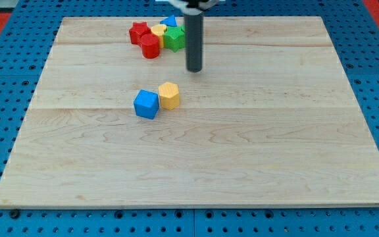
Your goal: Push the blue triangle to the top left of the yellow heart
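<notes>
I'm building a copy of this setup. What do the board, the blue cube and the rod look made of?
The board looks like pale wood, matte: grain lines and plank seams show. The blue cube seems painted wood or plastic, with smooth, evenly coloured faces; I cannot tell which. The rod looks like dark matte metal or plastic; my tip is above and right of the cube.

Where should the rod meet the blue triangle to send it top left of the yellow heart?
My tip only pushes; it sits below-right of the green block. I'd meet the blue triangle on its right side, coming from the view's right: it lies upper right of the yellow heart, so a leftward shove likely suits.
</notes>
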